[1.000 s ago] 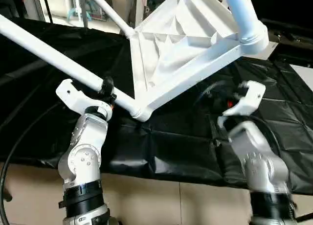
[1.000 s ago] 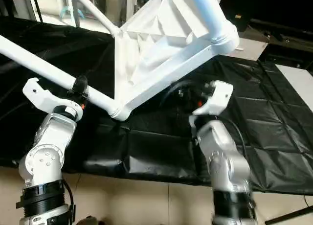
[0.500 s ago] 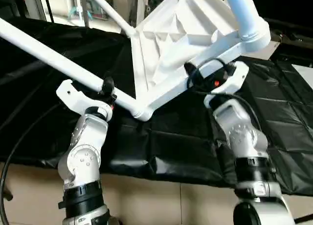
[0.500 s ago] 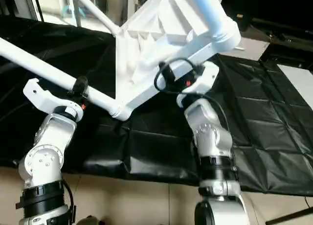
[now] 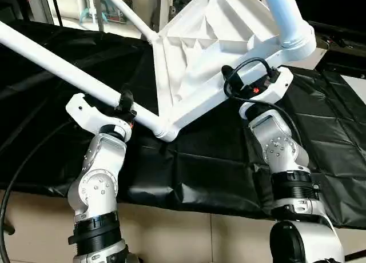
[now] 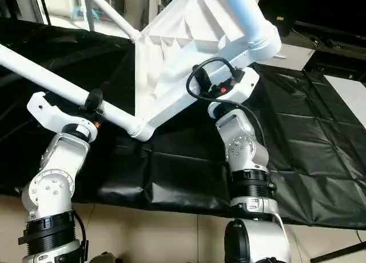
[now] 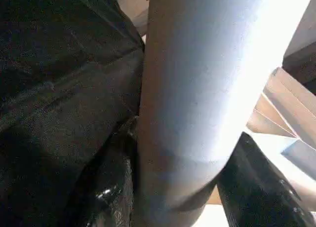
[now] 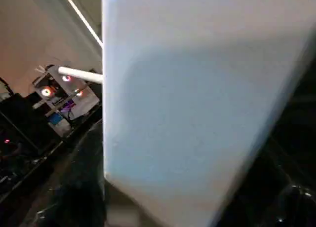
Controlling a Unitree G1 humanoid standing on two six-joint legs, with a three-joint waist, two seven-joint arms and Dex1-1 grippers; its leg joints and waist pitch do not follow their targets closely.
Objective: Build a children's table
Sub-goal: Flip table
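While the white table top hangs tilted above the black sheet, ribbed underside facing me, I can see three legs plugged into its corner sockets. One long leg runs from the lowest corner socket up and away to my left. A second leg rises out of the socket at the right corner, and a thinner-looking third leg sticks out from the far corner toward the bright room behind.

My left gripper sits on the long left leg, close to the lowest socket. Its wrist view shows the tube running between the two black fingers, one on each side and pressed against it, so I read that as a pinch on the leg.

My right gripper is up against the long lower edge of the table top, just below the right corner socket, with its black cable looped in front of it. Its wrist view has the white plastic edge right in front of the camera with dark finger shapes on both sides. I cannot tell whether those jaws are actually clamped on the edge or merely straddling it.

Both silver forearms rise from the near edge of the sheet-covered table.
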